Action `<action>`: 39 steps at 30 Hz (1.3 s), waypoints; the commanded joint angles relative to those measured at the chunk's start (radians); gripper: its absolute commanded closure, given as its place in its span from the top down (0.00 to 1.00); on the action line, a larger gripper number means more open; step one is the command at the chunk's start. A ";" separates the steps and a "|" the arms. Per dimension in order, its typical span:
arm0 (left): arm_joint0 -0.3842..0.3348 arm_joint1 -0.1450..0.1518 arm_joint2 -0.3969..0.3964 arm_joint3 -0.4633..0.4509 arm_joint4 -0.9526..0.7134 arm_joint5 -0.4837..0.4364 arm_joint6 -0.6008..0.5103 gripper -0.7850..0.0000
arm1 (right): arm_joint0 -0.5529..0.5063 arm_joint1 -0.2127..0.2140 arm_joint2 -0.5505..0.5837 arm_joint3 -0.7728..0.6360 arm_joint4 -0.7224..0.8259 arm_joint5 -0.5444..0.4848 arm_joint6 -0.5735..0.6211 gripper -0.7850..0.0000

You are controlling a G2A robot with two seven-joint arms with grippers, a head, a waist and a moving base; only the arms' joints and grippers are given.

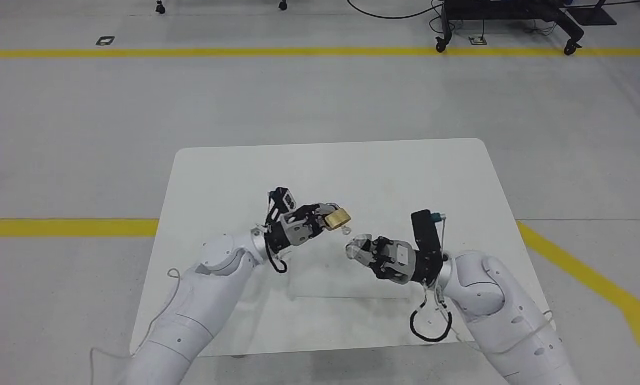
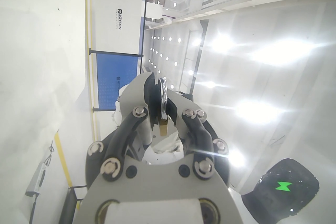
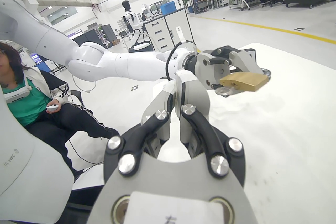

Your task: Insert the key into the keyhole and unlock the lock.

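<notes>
1. The brass padlock (image 3: 245, 81) is held in the air above the white tabletop (image 1: 420, 175). The left claw (image 1: 322, 219) clamps it towards the shackle (image 3: 265, 72) end, so the opposite end of the body is free and faces the right claw (image 1: 362, 251)
2. It looks like solid metal: stiff, weighty for its kind and smooth-sided. It would likely twist in a pinch once a key is turned, so a hold across the flat faces near the shackle seems soundest. A key is thin and slippery and is best gripped by its head, with the blade left clear
3. The right claw sits near the padlock's free end, apart from it, with its fingers drawn close together
4. I cannot tell whether a key is pinched between those fingers
5. A small silvery round piece (image 3: 223, 90) sits just under the padlock's free end; it may be a key head or part of the left claw
6. The keyhole cannot be made out, and in the left wrist view the claw's fingers cover most of the lock
</notes>
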 commanded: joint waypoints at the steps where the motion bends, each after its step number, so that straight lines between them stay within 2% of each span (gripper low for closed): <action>1: -0.006 -0.002 0.002 0.013 -0.014 0.007 -0.022 0.00 | 0.006 0.002 -0.006 0.013 -0.004 0.000 -0.011 0.00; 9: -0.022 -0.011 0.015 0.039 -0.010 -0.002 -0.047 0.00 | 0.044 0.008 -0.041 0.050 -0.016 0.000 -0.039 0.00; 24: -0.017 -0.015 0.012 0.039 -0.016 0.004 -0.087 0.00 | 0.108 -0.008 -0.081 0.144 -0.043 0.000 -0.086 0.00; 28: -0.018 -0.015 0.009 0.039 -0.010 -0.001 -0.087 0.00 | 0.106 -0.008 -0.077 0.129 -0.028 0.000 -0.109 0.00; 31: -0.016 -0.015 0.000 0.042 -0.010 -0.005 -0.074 0.00 | 0.080 0.002 -0.034 0.092 -0.037 0.000 -0.159 0.00; 33: -0.016 -0.015 -0.005 0.045 -0.030 0.015 -0.084 0.00 | 0.055 0.011 0.024 0.074 -0.103 0.006 -0.195 0.00; 34: -0.016 -0.015 -0.006 0.047 -0.027 0.019 -0.081 0.00 | 0.040 0.014 0.064 0.053 -0.169 0.059 -0.223 0.00; 35: -0.015 -0.015 -0.006 0.047 -0.033 0.029 -0.082 0.00 | 0.016 0.016 0.095 0.008 -0.265 0.132 -0.252 0.10; 36: -0.015 -0.016 -0.005 0.047 -0.036 0.036 -0.081 0.00 | -0.014 0.017 0.112 -0.050 -0.360 0.184 -0.282 0.10; 39: -0.015 -0.017 -0.005 0.048 -0.035 0.044 -0.067 0.00 | -0.105 0.020 0.155 -0.186 -0.678 0.401 -0.389 0.27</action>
